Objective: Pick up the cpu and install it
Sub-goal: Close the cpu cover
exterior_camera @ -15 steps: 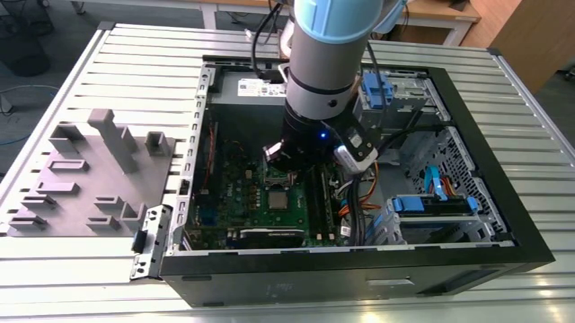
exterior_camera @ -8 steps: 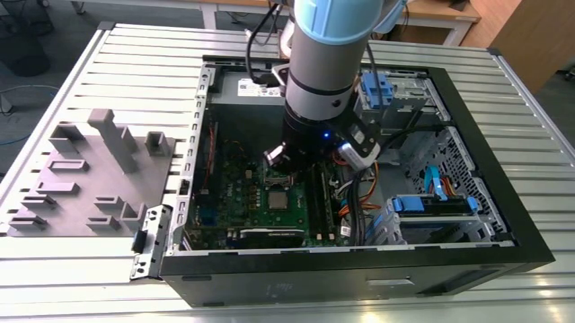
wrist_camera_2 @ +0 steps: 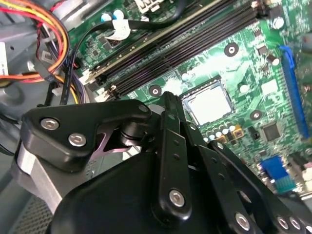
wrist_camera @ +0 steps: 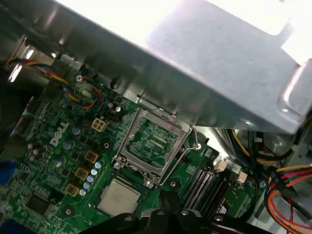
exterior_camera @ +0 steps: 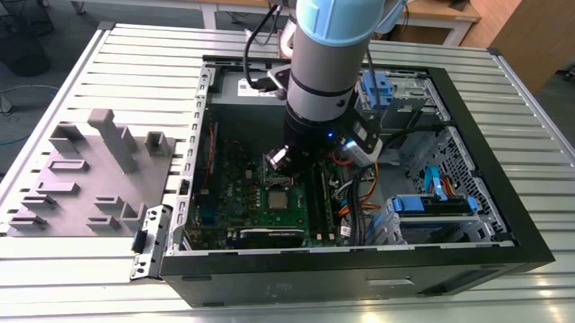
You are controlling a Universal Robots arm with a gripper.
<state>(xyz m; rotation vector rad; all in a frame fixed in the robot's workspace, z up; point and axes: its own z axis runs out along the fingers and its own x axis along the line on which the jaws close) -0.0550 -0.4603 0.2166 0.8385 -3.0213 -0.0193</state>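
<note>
- Nearest the lens in the second wrist view is the black linkage of the gripper (wrist_camera_2: 168, 101), hanging low over the green motherboard (wrist_camera_2: 229, 68). The jaws are pressed together.
- The cpu (wrist_camera_2: 209, 103) lies flat, silvery top up, in the socket (wrist_camera_2: 187, 99). It sits level and square to the socket's edges, so I judge it seated. It is apart from the gripper, so the gripper is not carrying it.
- In the first wrist view, the retaining frame (wrist_camera: 128, 140) stands tilted up on its hinge just beside the chip, and the board shows through its opening. Raised like this it leaves the socket open from above, and it is not yet clamped down over the chip.
- The computer case (exterior_camera: 359, 286) lies on its side on the slatted surface (exterior_camera: 90, 276) with the side panel off. That turns the board face-up, so the arm (exterior_camera: 332, 60) can reach straight down into it.
- The case holds the motherboard on its floor, with long dark memory slots (wrist_camera_2: 180, 46) beside the socket. A bundle of orange, yellow and red cables (wrist_camera_2: 46, 29) runs past them.
- Blue-handled drive bays (exterior_camera: 431, 205) fill the case toward the exterior view's right.
- A grey moulded tray (exterior_camera: 81, 202) rests on the surface outside the case, at the exterior view's left. Its upright posts and shaped recesses look made to keep parts in known spots for picking.
</note>
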